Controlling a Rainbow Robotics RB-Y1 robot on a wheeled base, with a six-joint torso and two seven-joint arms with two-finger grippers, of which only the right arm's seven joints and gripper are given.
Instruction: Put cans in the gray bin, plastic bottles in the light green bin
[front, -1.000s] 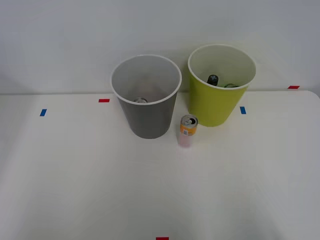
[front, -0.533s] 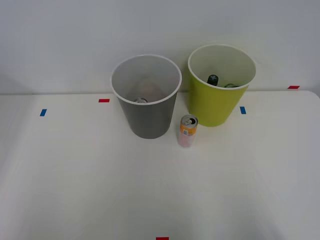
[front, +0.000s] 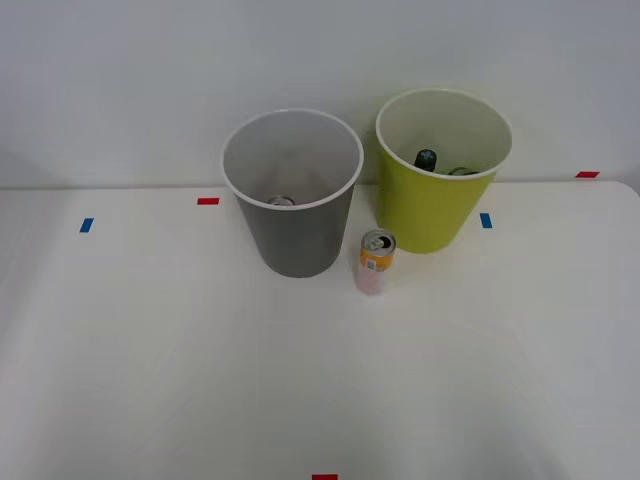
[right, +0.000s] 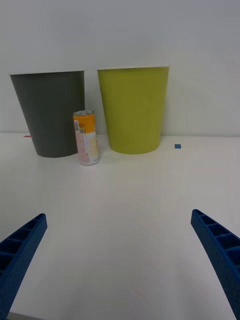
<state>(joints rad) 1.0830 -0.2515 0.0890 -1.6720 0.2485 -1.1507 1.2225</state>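
gray bin (front: 295, 235): dark gray, white rim
green bin (front: 432, 205): yellow-green, pale rim
can (front: 376, 262): orange over pale pink, silver top
fingers (right: 22, 252): blue, ribbed
table (front: 150, 350): white

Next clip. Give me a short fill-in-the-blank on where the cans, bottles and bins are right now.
1. The orange can stands upright on the ____.
2. A black-capped bottle lies inside the ____ bin.
3. A silver can top shows inside the ____ bin.
4. The right hand's fingers are ____.

Missing words: table; green; gray; open
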